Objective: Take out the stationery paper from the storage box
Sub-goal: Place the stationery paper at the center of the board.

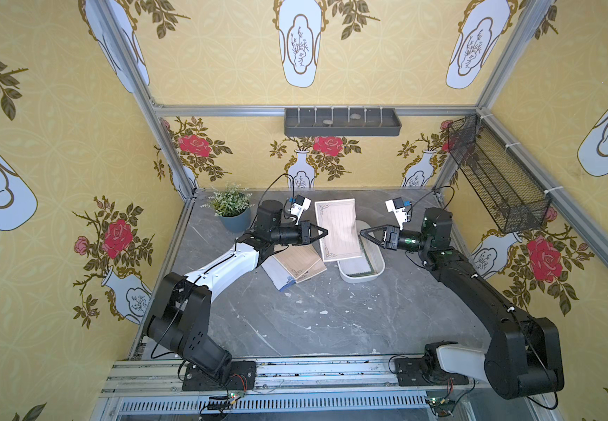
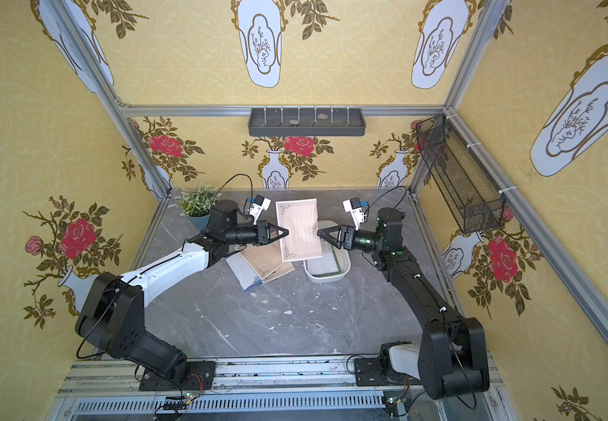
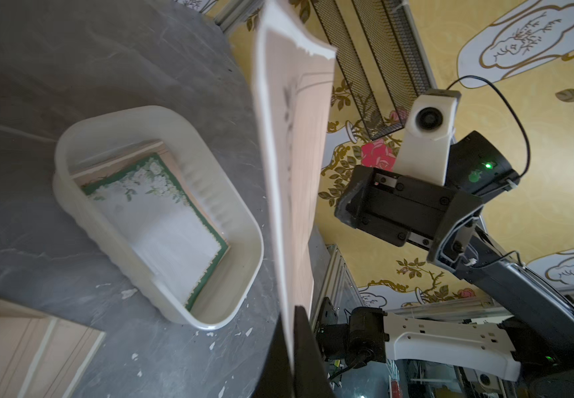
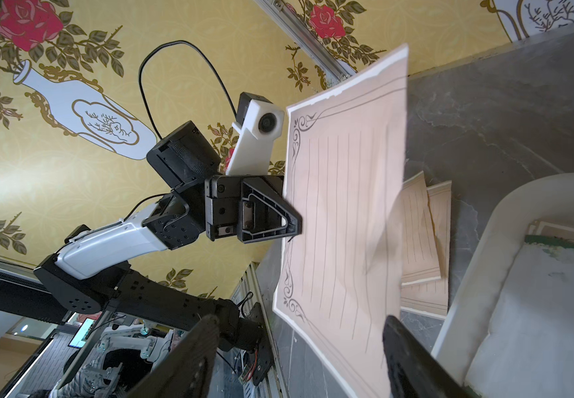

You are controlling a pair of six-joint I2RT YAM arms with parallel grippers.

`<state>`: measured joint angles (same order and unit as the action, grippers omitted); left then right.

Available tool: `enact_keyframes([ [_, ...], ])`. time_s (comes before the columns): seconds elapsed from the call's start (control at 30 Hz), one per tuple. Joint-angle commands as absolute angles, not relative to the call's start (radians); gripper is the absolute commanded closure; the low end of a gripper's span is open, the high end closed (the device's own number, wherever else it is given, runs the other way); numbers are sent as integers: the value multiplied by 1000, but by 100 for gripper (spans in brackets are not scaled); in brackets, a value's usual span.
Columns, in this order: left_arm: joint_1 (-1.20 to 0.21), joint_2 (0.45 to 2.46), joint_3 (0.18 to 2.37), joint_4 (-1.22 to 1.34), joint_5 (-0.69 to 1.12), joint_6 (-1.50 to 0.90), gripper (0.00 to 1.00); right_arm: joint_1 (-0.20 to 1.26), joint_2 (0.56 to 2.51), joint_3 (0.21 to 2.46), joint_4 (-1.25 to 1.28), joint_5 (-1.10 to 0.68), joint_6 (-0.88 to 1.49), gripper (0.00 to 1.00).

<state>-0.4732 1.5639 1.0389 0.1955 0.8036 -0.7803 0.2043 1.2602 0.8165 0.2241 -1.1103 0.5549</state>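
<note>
Grey marble worktop (image 1: 331,328): potted plant (image 1: 231,207) far left; loose sheets (image 1: 297,268) piled left of centre; white box (image 1: 362,280) just right of them; white flecks (image 1: 323,312) scattered nearer.

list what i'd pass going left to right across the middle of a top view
potted plant → left fingers, pinching the raised tan sheet → right fingers, open → wire basket

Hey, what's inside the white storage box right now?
In the storage box lies a white sheet with a green floral border, on top of a tan sheet whose edge peeks out. Any more beneath are covered.
</note>
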Motion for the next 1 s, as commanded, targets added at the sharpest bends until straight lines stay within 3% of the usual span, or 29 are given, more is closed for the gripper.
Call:
enact_keyframes([
  [0.0,-437,1548,994,115,705,-761,100,205,1264,830,187,-1080,522,23],
  [0.27,-372,1516,945,-29,526,-713,100,205,1298,844,172,-1061,516,22],
  [0.67,-371,1794,1078,-29,450,-717,100,219,1338,867,114,-1021,480,22],
  [0.97,-371,1851,1079,-46,395,-709,100,239,1426,944,-122,-742,371,22],
])
